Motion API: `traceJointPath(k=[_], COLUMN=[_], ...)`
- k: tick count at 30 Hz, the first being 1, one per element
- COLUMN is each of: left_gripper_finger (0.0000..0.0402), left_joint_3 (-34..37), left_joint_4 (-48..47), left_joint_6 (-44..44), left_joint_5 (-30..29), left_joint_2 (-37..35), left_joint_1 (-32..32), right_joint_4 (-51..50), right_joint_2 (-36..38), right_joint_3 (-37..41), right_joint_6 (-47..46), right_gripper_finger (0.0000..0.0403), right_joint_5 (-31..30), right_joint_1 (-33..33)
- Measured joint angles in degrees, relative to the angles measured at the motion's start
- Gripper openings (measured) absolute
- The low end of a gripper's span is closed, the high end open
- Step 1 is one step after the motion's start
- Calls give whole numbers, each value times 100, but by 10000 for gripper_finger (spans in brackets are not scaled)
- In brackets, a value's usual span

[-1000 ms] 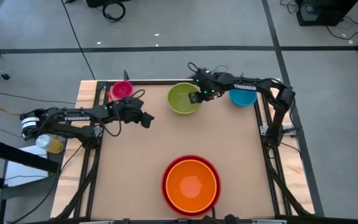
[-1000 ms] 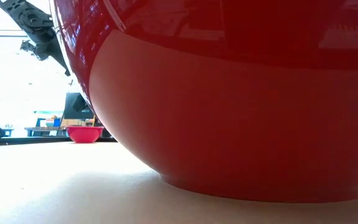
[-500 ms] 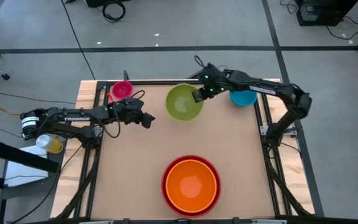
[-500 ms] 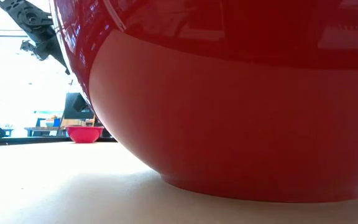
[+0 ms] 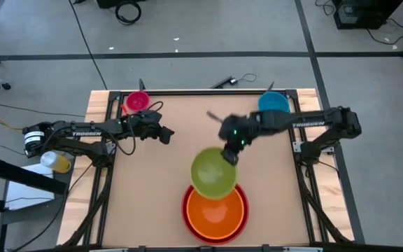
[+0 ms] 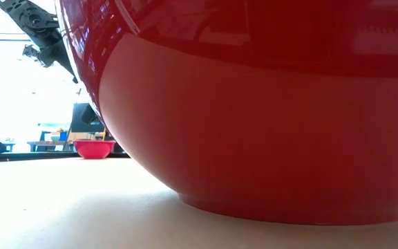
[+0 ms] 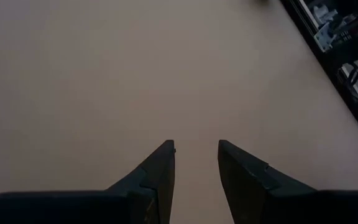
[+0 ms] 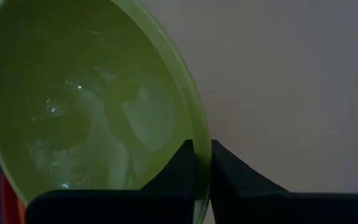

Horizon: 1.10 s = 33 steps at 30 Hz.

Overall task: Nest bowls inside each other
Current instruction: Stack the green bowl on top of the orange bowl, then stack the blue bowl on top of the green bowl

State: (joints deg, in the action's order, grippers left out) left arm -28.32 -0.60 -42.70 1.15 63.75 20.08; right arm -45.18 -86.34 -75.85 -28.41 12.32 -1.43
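Observation:
My right gripper (image 5: 228, 159) is shut on a lime green bowl (image 5: 213, 172), which hangs over the far part of an orange bowl (image 5: 215, 212). The orange bowl sits nested in the red bowl (image 5: 186, 213) by the table's near edge. The red bowl's wall (image 6: 254, 111) fills the low view. A small pink bowl (image 5: 137, 101) stands at the far left corner, and a blue bowl (image 5: 273, 103) at the far right. At mid-left my left gripper (image 5: 168, 133) stands open above bare table, its fingers (image 7: 160, 168) apart. My right gripper holds the green bowl by its rim (image 8: 199, 149), on the bowl's far right side. One finger is inside the bowl and one outside, and they slant down from the far right. The bowl is lifted clear with its opening up, above the orange bowl.
Bare tabletop (image 5: 152, 175) lies between the bowls. The table's wooden frame (image 5: 93, 140) runs along the left edge. Cables and a yellow bottle (image 5: 58, 162) are off the table beside the left arm's base.
My right gripper has swung from the far edge toward the near edge and risen, rolling as it went. It took the green bowl with it. The bowl has left the table near the far edge and now hangs above the orange and red stack.

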Motion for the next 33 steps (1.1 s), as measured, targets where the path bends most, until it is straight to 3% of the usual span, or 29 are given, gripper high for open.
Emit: traceJointPath(k=[5, 15, 26, 33], left_gripper_finger=[123, 123, 123, 123], left_joint_3=[0, 4, 2, 3], left_joint_4=[2, -4, -10, -49], left_joint_6=[67, 622, 581, 398], left_joint_5=[-2, -4, -33, -51], left_joint_2=[0, 0, 0, 0], left_joint_1=[0, 49, 63, 22], right_joint_4=[279, 462, 263, 108], right_joint_2=[-161, -872, -911, -325], right_joint_3=[0, 0, 0, 0], right_joint_6=[-178, -1174, -2118, -2453], right_gripper_finger=[31, 57, 151, 171], right_joint_5=[31, -767, -657, -748], right_joint_1=[803, 1924, 1816, 1449])
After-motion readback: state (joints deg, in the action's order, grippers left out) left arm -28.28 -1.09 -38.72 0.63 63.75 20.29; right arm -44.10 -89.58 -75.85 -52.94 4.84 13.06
